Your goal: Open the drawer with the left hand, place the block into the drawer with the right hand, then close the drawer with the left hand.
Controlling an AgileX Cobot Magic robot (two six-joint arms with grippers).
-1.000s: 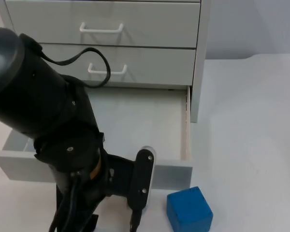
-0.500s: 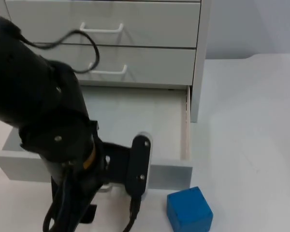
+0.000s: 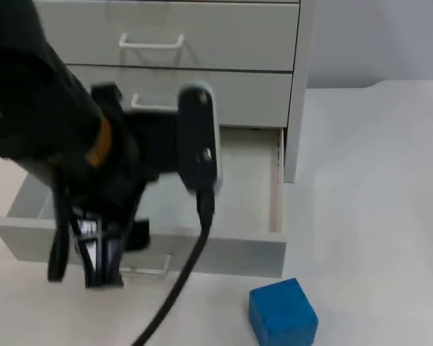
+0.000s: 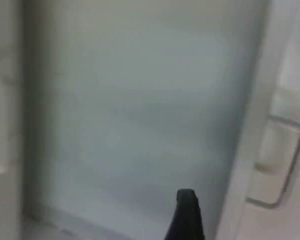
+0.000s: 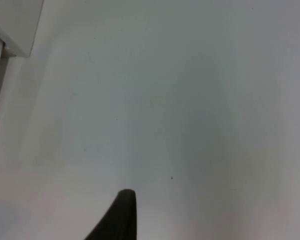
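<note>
The bottom drawer point(image 3: 234, 254) of the white cabinet stands pulled out, its inside point(image 3: 242, 180) bare. Its white handle point(image 3: 150, 271) on the front panel is free. My left gripper point(image 3: 105, 261) hangs over the drawer's front left part, just behind and above the front panel, with the arm's black bulk above the drawer. The left wrist view looks down into the drawer point(image 4: 140, 110), with the handle point(image 4: 279, 172) off to the side. A blue block point(image 3: 283, 314) sits on the table in front of the drawer's right corner. My right gripper point(image 5: 121, 215) hovers over bare white table.
Two shut drawers point(image 3: 224, 36) with white handles sit above the open one. The cabinet's right side point(image 3: 297, 94) ends at mid-table, and its corner point(image 5: 15, 25) appears in the right wrist view. White table point(image 3: 375, 202) stretches to the right of the cabinet.
My left arm has lifted and swung back from in front of the drawer to above it, uncovering the handle. The drawer stays open and the block has not moved.
</note>
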